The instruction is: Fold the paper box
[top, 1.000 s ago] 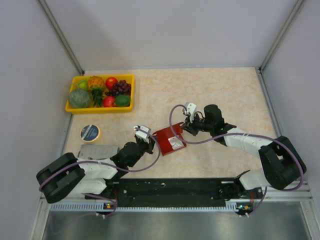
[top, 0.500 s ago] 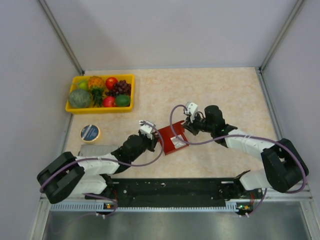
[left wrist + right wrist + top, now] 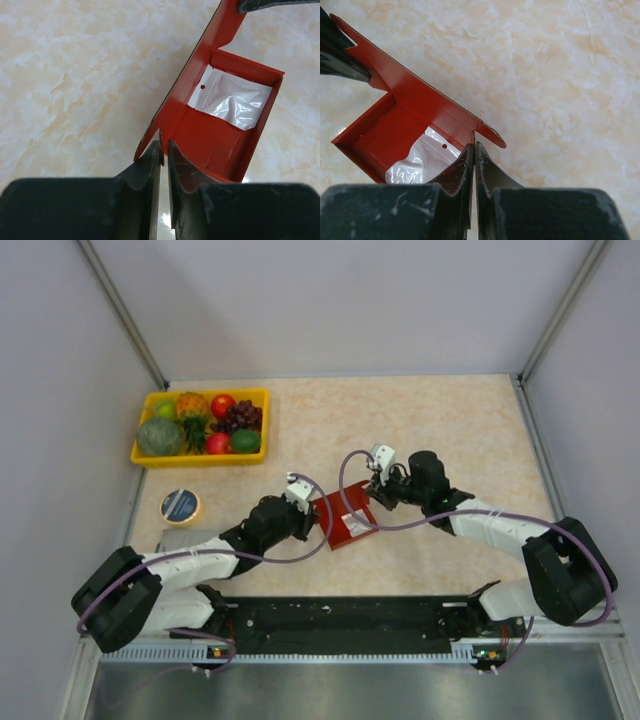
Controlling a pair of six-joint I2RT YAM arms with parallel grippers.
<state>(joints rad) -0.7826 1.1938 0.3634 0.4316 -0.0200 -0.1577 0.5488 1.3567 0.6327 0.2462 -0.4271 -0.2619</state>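
The paper box (image 3: 345, 523) is a bright red cardboard piece, partly folded into a shallow tray, lying mid-table between both arms. A whitish plastic wrapper (image 3: 230, 100) lies inside it. My left gripper (image 3: 313, 517) is at the box's left corner, and in the left wrist view its jaws (image 3: 164, 150) are pinched on a thin upright wall of the box (image 3: 215, 135). My right gripper (image 3: 371, 502) is at the opposite side. In the right wrist view it (image 3: 474, 146) is shut on the box's wall beside a rounded tab, with the box (image 3: 385, 127) and wrapper (image 3: 420, 161) to its left.
A yellow fruit tray (image 3: 200, 461) holding several fruits stands at the back left. A round tin with a blue lid (image 3: 181, 506) and a flat grey thing (image 3: 190, 540) lie near the left arm. Enclosure walls rise on three sides.
My left gripper has moved right and slightly away from the arm bases, up to the box's left corner, and now pinches its wall. The box shifted a little. The right gripper has held its place.
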